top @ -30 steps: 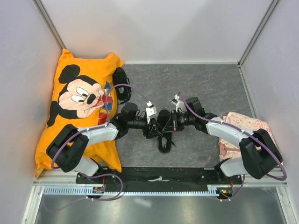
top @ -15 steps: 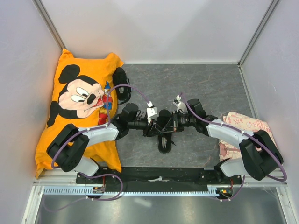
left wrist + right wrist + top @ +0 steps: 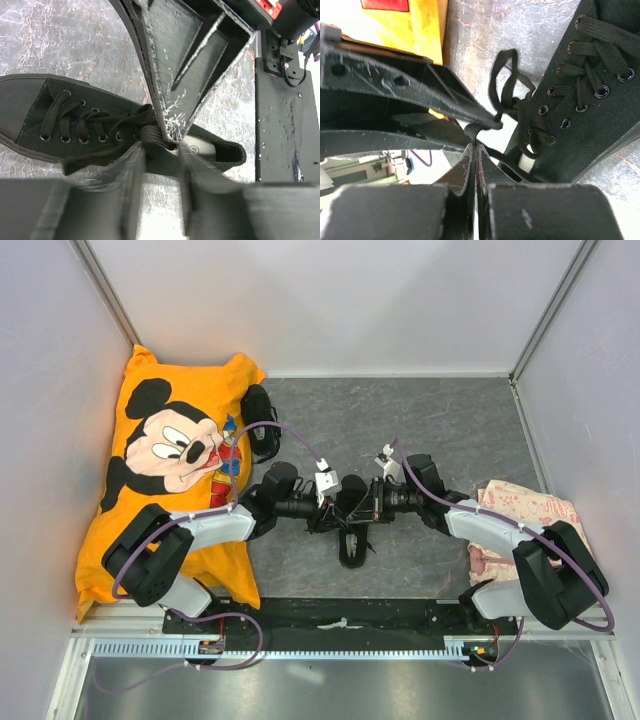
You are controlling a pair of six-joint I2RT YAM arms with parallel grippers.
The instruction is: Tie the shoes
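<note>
Top external view: shoe point(image 3: 351, 552) is found lying 12-to-6 at centre. Left gripper point(image 3: 160, 162) is placed at 9, jaws apart, lace point(image 3: 150, 134) just beyond them. Right gripper point(image 3: 474, 150) is placed at 3, clamped on lace.

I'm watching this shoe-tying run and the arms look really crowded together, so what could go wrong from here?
1. The left gripper has its jaws partly apart, right against the tip of the right gripper, which is shut on the lace. Closing now could pinch that finger or miss the lace.
2. Nothing pins the shoe to the table, so a pull on the lace could drag or tip it.
</note>
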